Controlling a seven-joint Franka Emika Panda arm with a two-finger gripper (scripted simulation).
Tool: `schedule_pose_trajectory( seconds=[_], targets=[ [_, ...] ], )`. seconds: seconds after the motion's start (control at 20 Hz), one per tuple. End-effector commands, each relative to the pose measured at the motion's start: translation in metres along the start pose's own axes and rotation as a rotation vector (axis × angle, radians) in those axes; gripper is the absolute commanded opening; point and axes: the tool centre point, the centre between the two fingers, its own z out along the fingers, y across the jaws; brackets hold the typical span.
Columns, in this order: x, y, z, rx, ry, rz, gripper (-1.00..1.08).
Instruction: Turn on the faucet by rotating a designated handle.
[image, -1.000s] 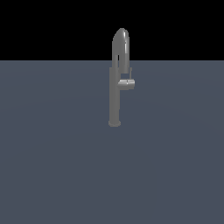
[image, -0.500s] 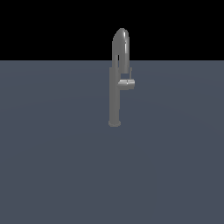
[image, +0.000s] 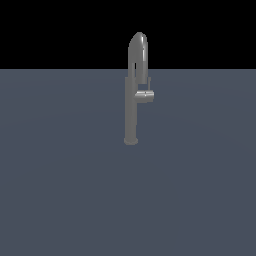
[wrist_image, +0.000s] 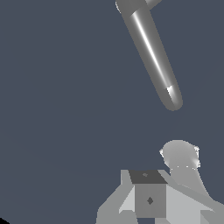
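Although nothing in the exterior view has shifted over the last second, the faucet (image: 131, 107) stands mid-bench with its handle (image: 145, 95) untouched. Whether the hand (wrist_image: 151, 199) is wide or narrow, I cannot tell; turning remains undone.

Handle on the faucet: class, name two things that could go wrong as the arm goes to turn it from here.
1. The handle is a short stub tight against the faucet column, so an approach might strike the column or slip off the stub.
2. The exterior view shows only the faucet, so the line of approach towards the handle cannot be checked there.
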Motion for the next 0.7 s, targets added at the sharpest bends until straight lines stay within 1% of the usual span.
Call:
schedule_pose_trajectory(
  seconds=[0.0, 0.65],
  targets=[
    [0.015, -0.003, -0.002, 0.036, -0.038, 0.035, -1.00],
    [0.095, -0.006, -0.005, 0.233, -0.246, 0.223, -1.00]
  ],
)
